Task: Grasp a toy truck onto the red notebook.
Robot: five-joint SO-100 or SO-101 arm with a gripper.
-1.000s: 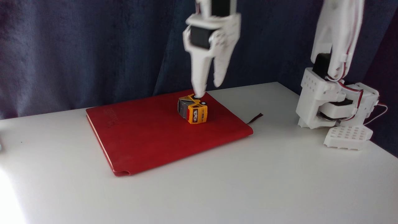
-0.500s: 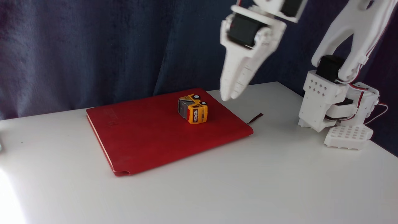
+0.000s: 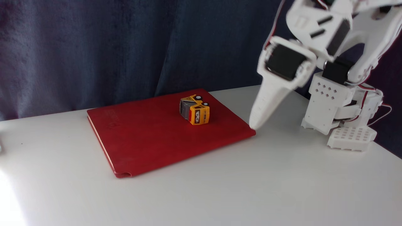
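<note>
**Truck down on the notebook, arm off to the side**

The toy truck [image 3: 194, 110] lay tipped on its side on the red notebook [image 3: 157, 135], near the book's far right corner as the fixed view showed it. Its wheels faced upward and away, the grey bed pointed left, the orange-yellow cab end toward the camera. Nothing touched it.

The notebook lay flat and closed on the white table [image 3: 251, 188], turned at an angle, cream page edges showing along its left side and one near corner slightly curled.

The gripper [image 3: 256, 125] hung to the right of the notebook, tilted, tips pointing down and to the left, just off the book's right corner and well apart from the truck. It held nothing. The fingers looked drawn together into one narrow wedge; no gap showed between them from this angle, though motion blur softened the outline. The tips did not touch the table.

Further right of the notebook stood the arm's white base [image 3: 342, 110], at the table's back right edge, with red and white wires trailing off it. A dark blue curtain [image 3: 94, 47] hung behind the notebook and the table.
</note>
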